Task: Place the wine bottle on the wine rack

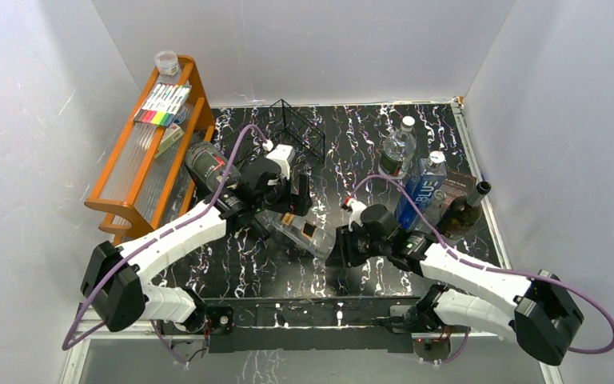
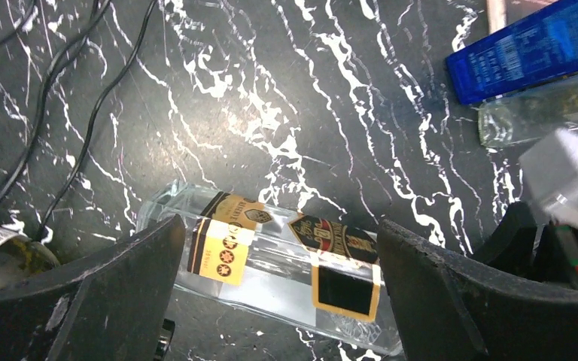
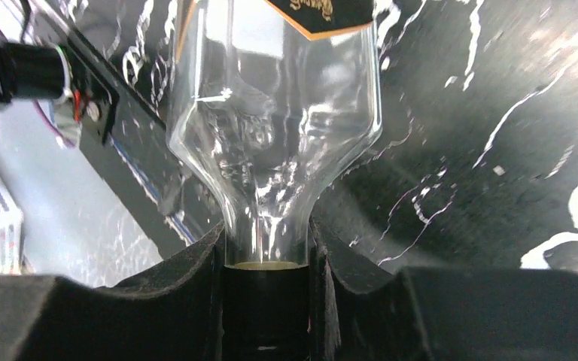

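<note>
Now, over the black marbled desk (image 1: 352, 144), well short of the wine rack (image 1: 296, 130) at the far side, finds the clear wine bottle (image 1: 304, 232) held with its neck raised, toward the near right. Pinches only the slim glass neck with the right hand (image 3: 267, 252), pressed tight around it, and straddles the labelled body with the left hand (image 2: 278, 248), spread wide and apparently not touching glass. Risks the heavy body pivoting or sliding out of the smooth neck grip on lifting further, or a clip against the thin rack wires, unless closing the left hand first.
</note>
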Action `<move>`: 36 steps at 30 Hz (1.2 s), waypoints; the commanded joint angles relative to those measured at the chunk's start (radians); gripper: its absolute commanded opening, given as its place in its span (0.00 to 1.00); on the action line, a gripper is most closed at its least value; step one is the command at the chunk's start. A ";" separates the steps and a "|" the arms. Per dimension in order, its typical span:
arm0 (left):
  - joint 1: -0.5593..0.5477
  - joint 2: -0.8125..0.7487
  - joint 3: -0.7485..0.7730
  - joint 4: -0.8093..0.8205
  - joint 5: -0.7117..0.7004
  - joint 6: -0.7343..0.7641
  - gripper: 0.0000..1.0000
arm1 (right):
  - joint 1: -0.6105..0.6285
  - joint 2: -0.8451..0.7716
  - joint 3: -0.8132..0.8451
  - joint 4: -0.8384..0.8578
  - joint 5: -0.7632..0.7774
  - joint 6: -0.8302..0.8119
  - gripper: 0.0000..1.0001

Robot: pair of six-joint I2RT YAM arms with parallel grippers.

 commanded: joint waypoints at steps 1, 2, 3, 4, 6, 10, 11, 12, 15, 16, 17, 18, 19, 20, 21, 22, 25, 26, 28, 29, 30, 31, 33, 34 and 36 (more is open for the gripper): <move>0.006 0.040 0.044 -0.072 -0.048 -0.066 0.98 | 0.039 0.066 0.054 -0.057 -0.033 0.025 0.00; 0.005 0.055 0.055 -0.092 -0.060 -0.067 0.98 | 0.042 0.079 0.056 -0.066 -0.021 0.030 0.00; 0.006 0.065 0.064 -0.110 -0.072 -0.070 0.98 | 0.042 0.087 0.055 -0.070 -0.007 0.034 0.00; 0.007 0.066 0.071 -0.125 -0.081 -0.074 0.98 | 0.042 0.087 0.054 -0.070 0.007 0.038 0.01; 0.007 0.100 0.079 -0.141 -0.098 -0.083 0.98 | 0.042 0.090 0.048 -0.056 0.030 0.044 0.03; 0.009 0.147 0.092 -0.163 -0.106 -0.100 0.98 | 0.042 0.127 0.024 -0.035 0.061 0.050 0.12; 0.010 0.159 0.092 -0.169 -0.106 -0.103 0.98 | 0.042 0.134 0.023 -0.043 0.079 0.045 0.14; 0.011 0.171 0.090 -0.173 -0.106 -0.107 0.97 | 0.042 0.141 0.026 -0.053 0.098 0.040 0.17; 0.017 0.207 0.076 -0.172 -0.110 -0.129 0.92 | 0.042 0.139 0.031 -0.073 0.147 0.030 0.19; 0.019 0.218 0.073 -0.170 -0.109 -0.132 0.90 | 0.042 0.136 0.031 -0.074 0.159 0.027 0.19; 0.019 0.227 0.070 -0.163 -0.106 -0.134 0.90 | 0.042 0.136 0.032 -0.080 0.173 0.027 0.19; 0.019 0.233 0.067 -0.152 -0.100 -0.139 0.89 | 0.044 0.135 0.032 -0.087 0.191 0.027 0.18; 0.019 0.240 0.067 -0.135 -0.093 -0.141 0.89 | 0.045 0.135 0.031 -0.092 0.199 0.025 0.18; 0.019 0.245 0.069 -0.123 -0.084 -0.143 0.89 | 0.045 0.134 0.030 -0.094 0.204 0.021 0.17; 0.020 0.249 0.072 -0.110 -0.075 -0.143 0.89 | 0.050 0.135 0.029 -0.094 0.204 0.016 0.17; 0.021 0.252 0.077 -0.100 -0.067 -0.143 0.89 | 0.052 0.138 0.029 -0.097 0.203 0.010 0.17; 0.024 0.254 0.103 -0.090 -0.071 -0.145 0.89 | 0.072 0.159 0.054 -0.141 0.243 -0.005 0.18; 0.024 0.252 0.111 -0.091 -0.085 -0.145 0.89 | 0.083 0.169 0.070 -0.164 0.270 -0.008 0.19; 0.026 0.241 0.119 -0.088 -0.135 -0.150 0.89 | 0.104 0.197 0.106 -0.216 0.336 -0.002 0.26; 0.027 0.232 0.120 -0.086 -0.163 -0.151 0.89 | 0.111 0.211 0.120 -0.239 0.368 0.005 0.33; 0.030 0.214 0.123 -0.086 -0.196 -0.152 0.90 | 0.118 0.223 0.134 -0.255 0.392 0.017 0.37; 0.032 0.200 0.128 -0.089 -0.228 -0.152 0.90 | 0.121 0.233 0.144 -0.262 0.409 0.021 0.41; 0.034 0.165 0.137 -0.089 -0.289 -0.143 0.91 | 0.125 0.245 0.153 -0.261 0.423 0.028 0.49; 0.037 0.146 0.138 -0.087 -0.316 -0.136 0.91 | 0.125 0.251 0.159 -0.258 0.429 0.029 0.52; 0.041 0.109 0.140 -0.078 -0.359 -0.116 0.92 | 0.125 0.275 0.175 -0.257 0.437 0.029 0.57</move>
